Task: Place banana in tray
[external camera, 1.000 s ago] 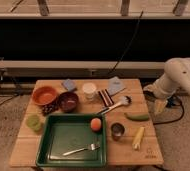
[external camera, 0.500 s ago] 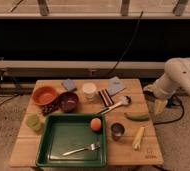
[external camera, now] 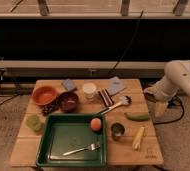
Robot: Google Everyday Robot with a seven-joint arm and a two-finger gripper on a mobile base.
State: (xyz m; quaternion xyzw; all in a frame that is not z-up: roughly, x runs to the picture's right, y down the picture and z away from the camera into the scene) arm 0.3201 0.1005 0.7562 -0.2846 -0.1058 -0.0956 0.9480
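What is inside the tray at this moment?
In the tray: a fork and an orange ball by its far right corner. Only the floor beneath them is hidden. The banana lies outside; the gripper hangs right of the table.

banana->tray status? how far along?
Done: nothing yet. The banana lies on the table, right of the tray and outside its rim, next to a small metal cup.
In hand: nothing visible. The hand hangs past the table's right edge, apart from the banana.
Left: reach, grasp, carry and set it in the tray, which holds a fork and an orange ball.
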